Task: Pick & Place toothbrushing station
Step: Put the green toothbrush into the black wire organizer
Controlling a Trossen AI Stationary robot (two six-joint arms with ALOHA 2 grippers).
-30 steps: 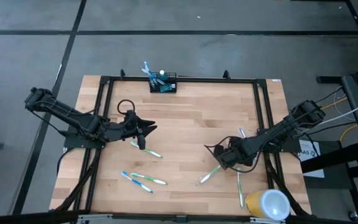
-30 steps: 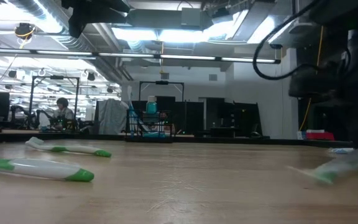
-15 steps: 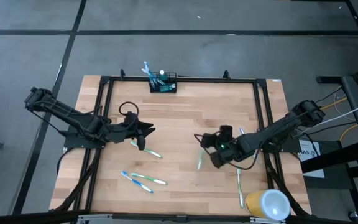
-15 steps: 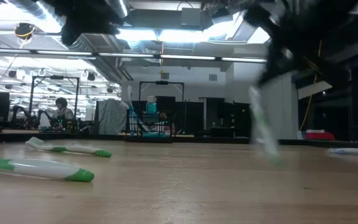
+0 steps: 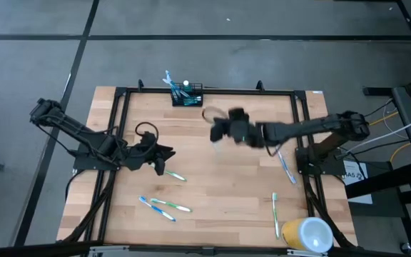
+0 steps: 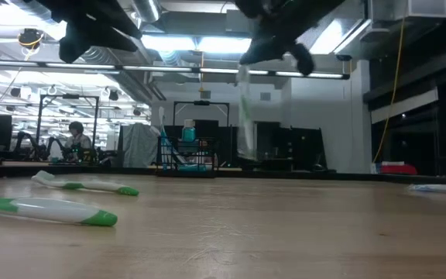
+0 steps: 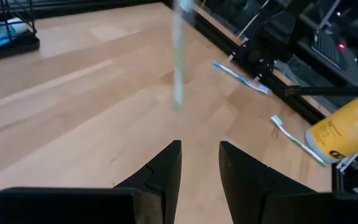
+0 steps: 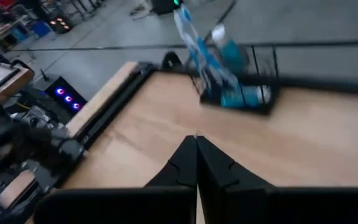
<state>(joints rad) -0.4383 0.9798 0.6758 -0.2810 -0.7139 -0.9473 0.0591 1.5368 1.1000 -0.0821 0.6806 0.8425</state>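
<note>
The toothbrushing station, a small black wire-mesh caddy (image 5: 187, 97) holding blue brushes, stands at the table's far edge; it also shows in the right wrist view (image 8: 238, 84) and the low view (image 6: 184, 155). My right gripper (image 5: 215, 133) hovers over the table's middle, short of the caddy, shut on a green-and-white toothbrush (image 6: 245, 116) that hangs below it. My left gripper (image 5: 166, 154) waits open over the table's left half, nothing between its fingers (image 7: 169, 165). My right gripper pinches the toothbrush by its upper end (image 6: 243, 77) between its two shut fingers, which come from the table's right, slanting slightly down. The brush hangs nearly upright below the fingers, lifted clear of the table.
Loose toothbrushes lie on the wood: one under the left gripper (image 5: 170, 174), a pair near the front left (image 5: 164, 207), one at the right (image 5: 285, 166) and one near the front right (image 5: 275, 213). A yellow-and-white cup (image 5: 307, 234) lies at the near right corner.
My right gripper has risen from the table's near right and swung toward the far edge and the caddy, rolling its wrist. The green toothbrush, lying on the wood a second ago, is lifted clear and now hangs upright.
</note>
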